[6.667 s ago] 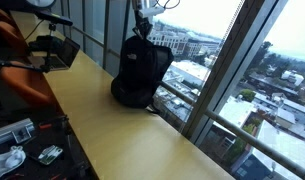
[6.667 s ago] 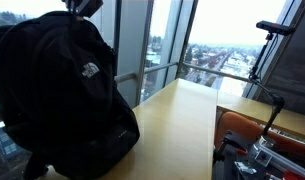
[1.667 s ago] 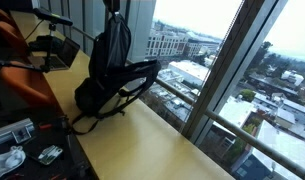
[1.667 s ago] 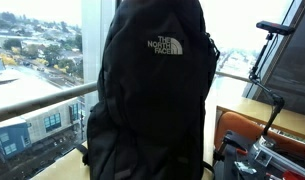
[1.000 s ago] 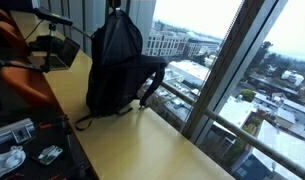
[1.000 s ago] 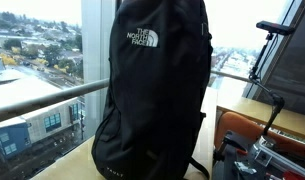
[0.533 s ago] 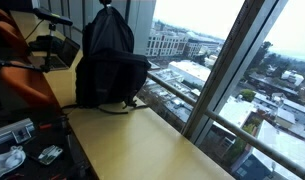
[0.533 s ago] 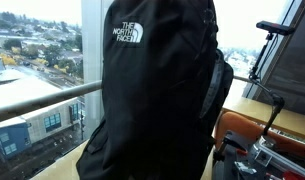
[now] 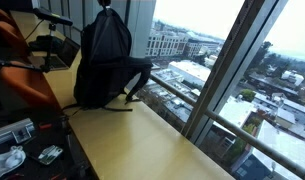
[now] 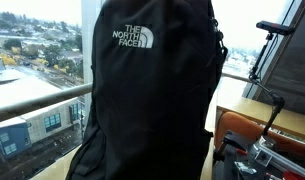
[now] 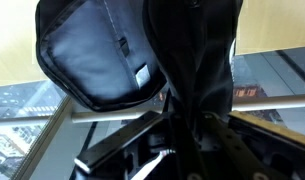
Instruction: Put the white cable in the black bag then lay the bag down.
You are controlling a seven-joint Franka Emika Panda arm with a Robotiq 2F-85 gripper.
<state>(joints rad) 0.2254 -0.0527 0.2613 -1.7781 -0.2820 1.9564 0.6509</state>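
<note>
The black bag [image 9: 104,62] is a large soft backpack hanging from its top, its base resting on the wooden counter [image 9: 142,140]. It fills an exterior view [image 10: 152,100], with a white logo near its top. In the wrist view the bag [image 11: 102,55] hangs below my gripper [image 11: 187,120], whose jaws are shut on the bag's top fabric. In an exterior view the gripper [image 9: 105,5] is at the bag's top. The white cable is visible near the gripper in the wrist view.
An orange chair [image 9: 17,70] stands beside the counter, with a laptop [image 9: 54,50] behind the bag. Dark clutter with small white gadgets [image 9: 17,150] lies at the near corner. Tall windows [image 9: 222,60] run along the counter's far edge.
The bag has swung and turned while hanging from my gripper. It shifted slightly toward the laptop end of the counter, and its lower part has settled on the counter.
</note>
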